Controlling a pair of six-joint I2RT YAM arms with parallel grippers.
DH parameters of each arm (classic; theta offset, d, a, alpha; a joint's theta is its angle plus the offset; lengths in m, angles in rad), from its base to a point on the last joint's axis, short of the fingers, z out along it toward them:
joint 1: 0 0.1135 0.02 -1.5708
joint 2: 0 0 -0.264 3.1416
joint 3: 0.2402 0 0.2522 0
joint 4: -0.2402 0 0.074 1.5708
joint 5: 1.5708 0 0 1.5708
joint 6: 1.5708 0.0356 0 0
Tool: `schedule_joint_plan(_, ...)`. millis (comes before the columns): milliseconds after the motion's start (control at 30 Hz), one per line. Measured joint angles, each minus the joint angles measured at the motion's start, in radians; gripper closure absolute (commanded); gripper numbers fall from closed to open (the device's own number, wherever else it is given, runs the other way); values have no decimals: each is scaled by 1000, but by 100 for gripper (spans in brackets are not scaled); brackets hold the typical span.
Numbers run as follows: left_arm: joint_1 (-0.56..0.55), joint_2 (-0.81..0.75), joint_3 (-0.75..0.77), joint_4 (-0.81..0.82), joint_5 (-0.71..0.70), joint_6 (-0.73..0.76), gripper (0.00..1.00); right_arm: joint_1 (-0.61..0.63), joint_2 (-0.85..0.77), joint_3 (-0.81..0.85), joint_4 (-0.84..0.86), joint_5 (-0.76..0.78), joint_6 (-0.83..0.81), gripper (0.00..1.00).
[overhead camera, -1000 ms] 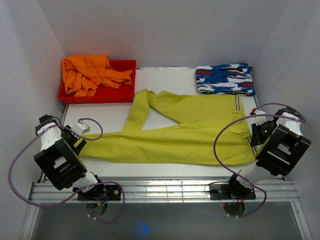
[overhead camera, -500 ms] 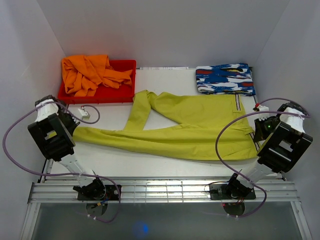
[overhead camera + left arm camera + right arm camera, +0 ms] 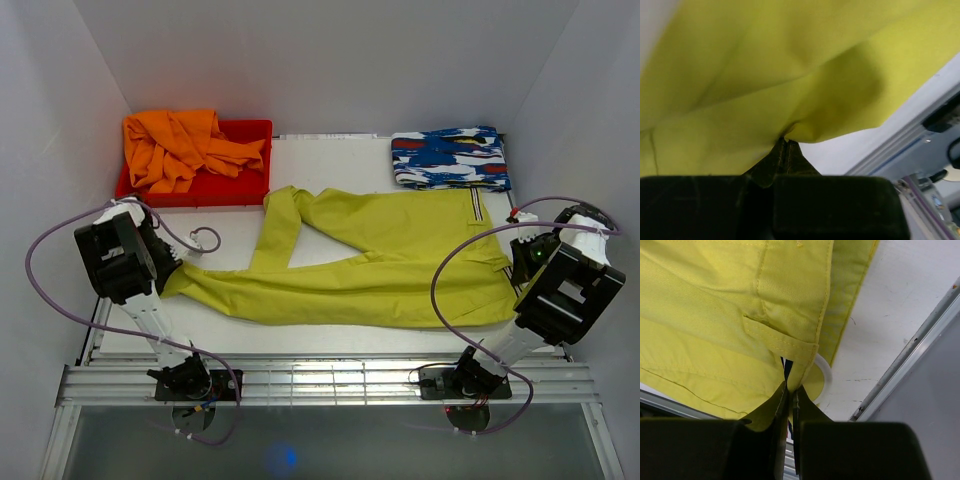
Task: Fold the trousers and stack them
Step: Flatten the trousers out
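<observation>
1. Trousers [image 3: 380, 265] lie spread across the table [image 3: 225, 235], with the waist at the right and the leg ends at the left.
2. One leg runs along the near side, from the waist to the left arm. The other angles off toward the far left, then bends close to the red bin [image 3: 245, 185] and runs back to the near leg.
3. Left gripper [image 3: 785, 149] is clamped on the end of the near leg. In its wrist view the two fingertips are pressed together, with yellow-green cloth pinched between them. The cloth fans out from the pinch, and the table's edge and the rail [image 3: 910, 140] show beyond it.
4. Right gripper [image 3: 790, 392] is clamped on the near right corner of the waist. Its tips meet on the hemmed edge just below a belt loop [image 3: 780, 337].
5. Above those tips a sliver of dark-and-white stripe peeks out from between the cloth layers. A white ring [image 3: 826, 374] curves out beside it.
6. From above, the striped waistband [image 3: 478, 205] crosses the right end of the trousers, running from the far side toward the near side.
7. An orange garment [image 3: 175, 145] is heaped in the bin at the far left and spills over its left rim.
8. A patterned cloth [image 3: 450, 158] in blue, white and red lies folded at the far right, just beyond the waist. I cannot tell whether it touches the trousers.
9. Purple cables [image 3: 60, 300] loop out from both arms.
</observation>
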Motion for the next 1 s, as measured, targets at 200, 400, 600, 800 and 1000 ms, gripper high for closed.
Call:
schedule_joint_plan(200,42,-146,-226,-39,-47,12,100,0,-25,-32,16,13,-18,92)
schedule_joint_plan(400,108,-199,-84,-76,-47,51,100,0,-63,-58,28,19,-34,92)
schedule_joint_plan(600,93,-165,147,-75,8,60,37,2,-69,-58,19,16,-33,92)
schedule_joint_plan(800,76,-16,287,-28,54,-23,2,2,-69,-58,29,29,-34,92)
schedule_joint_plan(1000,82,-111,120,9,91,-29,4,2,-71,-92,54,35,-38,92)
